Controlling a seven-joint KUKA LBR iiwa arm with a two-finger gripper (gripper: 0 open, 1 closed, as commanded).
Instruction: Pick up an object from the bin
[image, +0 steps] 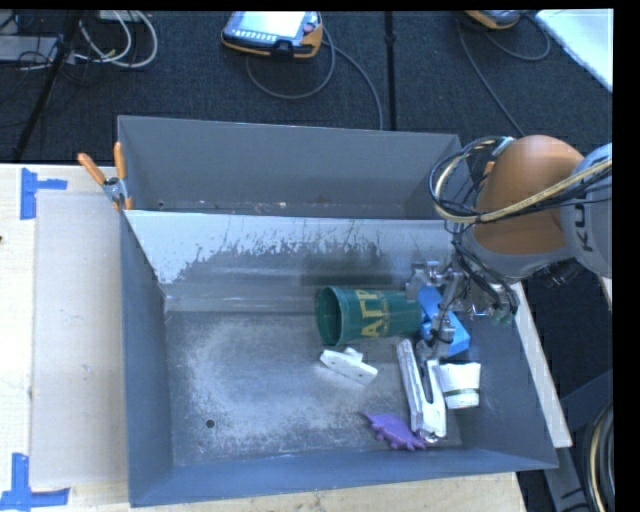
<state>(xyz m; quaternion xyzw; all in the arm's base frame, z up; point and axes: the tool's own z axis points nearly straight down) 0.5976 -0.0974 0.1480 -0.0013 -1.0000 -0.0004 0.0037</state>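
My gripper (441, 303) hangs low at the bin's right side, under the arm's orange cover. It is right over a blue block-like thing (453, 332) and partly hides it. A dark green cup (363, 313) with pale lettering lies on its side just left of the gripper, mouth facing left and base next to the blue thing. Whether anything is held cannot be made out.
In front of the gripper lie a white capped cylinder (461, 384) and a long white and grey tool (419, 390). A purple toy (393, 431) lies by the front wall, and a small white piece (348, 364) sits below the cup. The bin's right wall is close.
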